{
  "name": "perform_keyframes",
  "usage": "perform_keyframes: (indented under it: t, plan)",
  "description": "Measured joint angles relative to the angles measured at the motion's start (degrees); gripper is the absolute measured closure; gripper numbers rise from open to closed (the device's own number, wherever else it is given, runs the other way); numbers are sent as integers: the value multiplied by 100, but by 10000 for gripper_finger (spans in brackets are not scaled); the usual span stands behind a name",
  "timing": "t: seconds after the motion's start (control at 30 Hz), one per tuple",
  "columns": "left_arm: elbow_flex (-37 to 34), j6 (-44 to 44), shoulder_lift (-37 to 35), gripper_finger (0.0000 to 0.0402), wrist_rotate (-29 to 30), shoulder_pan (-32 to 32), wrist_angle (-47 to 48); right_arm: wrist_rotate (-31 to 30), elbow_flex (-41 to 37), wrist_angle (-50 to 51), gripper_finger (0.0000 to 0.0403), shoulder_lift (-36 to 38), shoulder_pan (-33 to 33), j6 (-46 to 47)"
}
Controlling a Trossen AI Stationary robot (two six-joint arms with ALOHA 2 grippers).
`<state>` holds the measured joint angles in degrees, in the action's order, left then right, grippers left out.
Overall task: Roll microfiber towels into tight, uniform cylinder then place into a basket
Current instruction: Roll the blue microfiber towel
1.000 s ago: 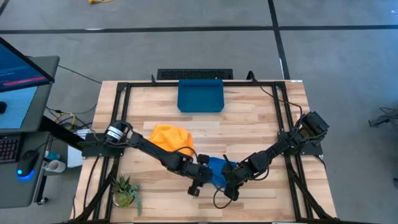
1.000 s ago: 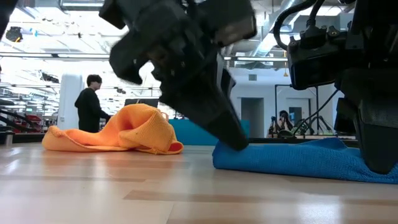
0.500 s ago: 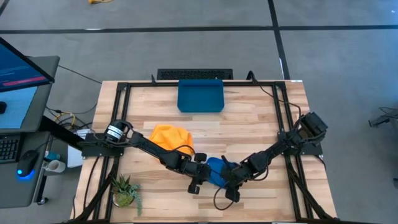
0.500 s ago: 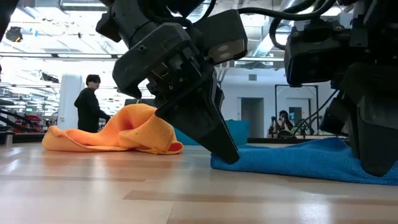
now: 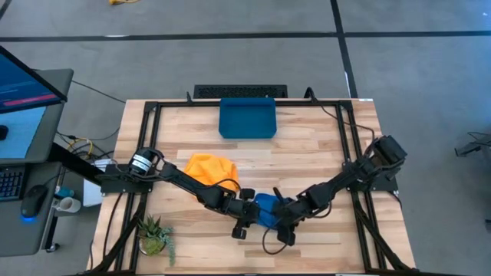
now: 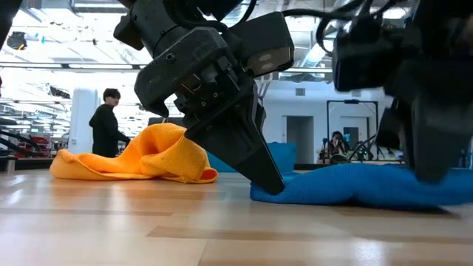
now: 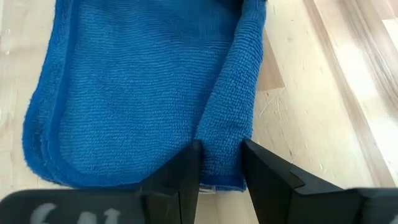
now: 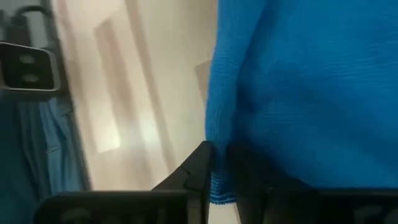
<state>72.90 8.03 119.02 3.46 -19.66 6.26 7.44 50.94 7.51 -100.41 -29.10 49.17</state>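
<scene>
Your two end effectors meet over the blue towel near the counter's front edge.

Your left end effector is clamped on a raised fold of the blue towel, fingers pressed to either side. Your right end effector sits at the towel's opposite edge; you cannot tell whether its fingers grip the cloth or stand apart. The yellow-orange towel lies crumpled just beside the blue one, toward the counter's middle. The basket rests at the back edge, well apart.
</scene>
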Motion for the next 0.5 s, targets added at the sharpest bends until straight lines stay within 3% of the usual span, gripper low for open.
perform_keyframes:
  t: [0.23,0.37,0.5]
  plan:
    - [0,25,5,290,3,2,9,-345,4,1058,326,968,-159,-30]
    - [0,112,7,290,2,2,25,-1307,7,1437,326,1421,-672,-599]
    - [-2,127,7,290,4,2,26,-2133,8,945,326,1413,-1283,-919]
